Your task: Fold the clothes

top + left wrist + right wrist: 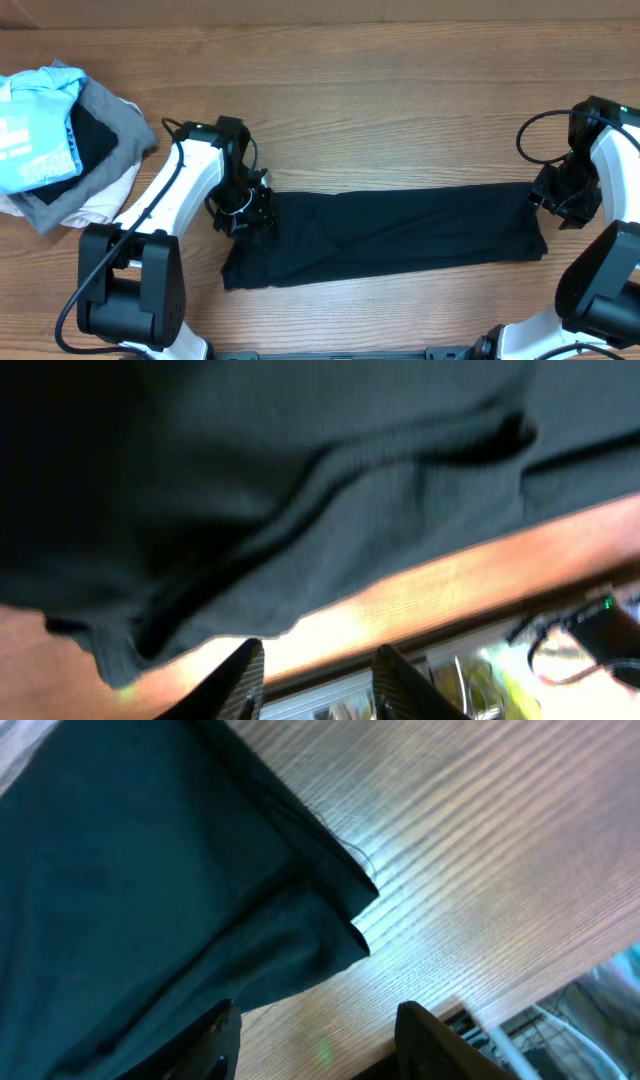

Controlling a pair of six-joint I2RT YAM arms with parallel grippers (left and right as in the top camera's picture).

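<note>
garment: black garment [400, 235] lies flat on the wooden table [400, 100] as one long strip running left to right, near side of centre. Some creases at its left end.
garment ends: left end spreads toward the near edge; right end is squared off, and the right wrist view shows a stacked, doubled edge at the corner [340, 920].
left gripper: left gripper [245, 210] is raised above the strip's left end, over the far corner of the cloth.
left fingers: spread apart in the left wrist view [315, 680]; a metal rail shows in the gap and no fabric is pinched. Cloth [300, 490] fills the frame beyond the tips.
right gripper: right gripper [560, 200] is at the strip's right end, at the far corner.
right fingers: wide apart [320, 1040], with wood grain visible between them. Cloth edge reaches the left-hand finger [215, 1040]; contact is unclear.
pile: heap of other clothes [60, 140] in light blue, grey, black and pale pink, at far left, well apart from the strip.
</note>
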